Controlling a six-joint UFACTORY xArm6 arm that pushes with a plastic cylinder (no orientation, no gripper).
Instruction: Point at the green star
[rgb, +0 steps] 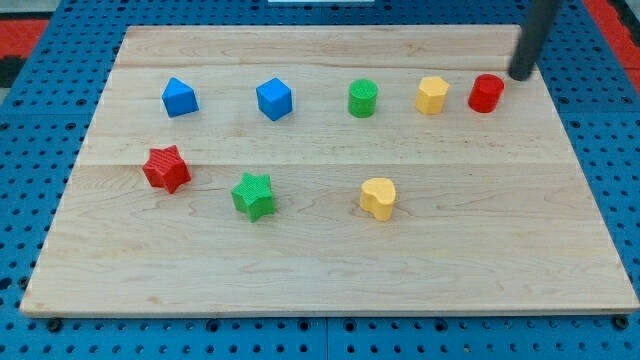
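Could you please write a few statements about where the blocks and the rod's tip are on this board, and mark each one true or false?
1. My tip is just to the right of the red cylinder. True.
2. My tip touches the green star. False: the star lies far off, toward the view's lower left.
3. The red star lies to the left of the green star. True.
4. There are three blue blocks. False: only two, one to the left of the other.
5. The green cylinder sits in the top row. True.
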